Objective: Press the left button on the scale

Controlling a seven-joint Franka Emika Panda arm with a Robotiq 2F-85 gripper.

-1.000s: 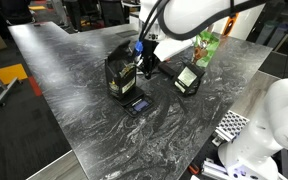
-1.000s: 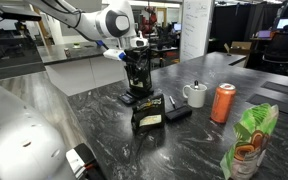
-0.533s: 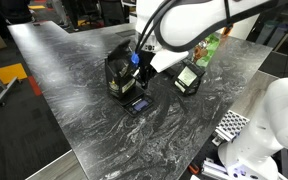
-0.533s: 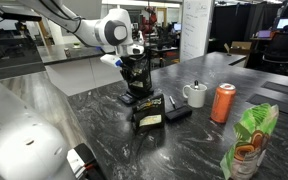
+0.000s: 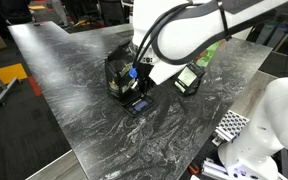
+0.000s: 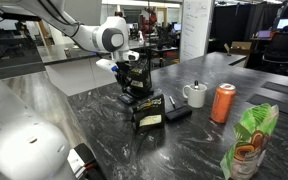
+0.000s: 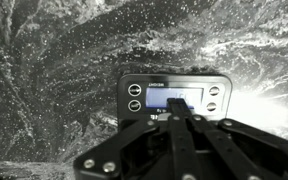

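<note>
- Table [image 5: 64, 60]: one, with a dark marbled top on which everything else is set.
- Robot arm [image 5: 189, 30]: one, white, bent down over the middle of the table in both exterior views.
- Green snack bag [image 6: 249, 140]: one, stood upright near the table edge, well apart from the scale.
- Black bags [image 5: 114, 78]: two, the first stood upright on the scale. One yellow label [image 6: 149, 119] is carried on its face.
- Gripper [image 7: 174, 118]: one, dark, pointed down beside the first black bag. Two fingers are counted in the wrist view. They are drawn together at the tips, with nothing held between them. The tips are placed over the scale, across the lower middle of its display. Whether the casing is touched cannot be told.
- Orange can [image 6: 223, 103]: one, upright, near the mug.
- White mug [image 6: 195, 96]: one, upright, between the can and the black bags.
- Second black bag [image 5: 188, 80]: tilted, with a pale label, set near the first.
- Scale [image 7: 176, 95]: one, small, flat and black. It is laid flat on the table under the foot of the first black bag, directly under the gripper [image 5: 135, 85].
- Display [image 7: 174, 99]: one, bluish, set in the middle of the scale's panel.
- Round buttons [image 7: 134, 105]: four, with two stacked at each end of the display.
</note>
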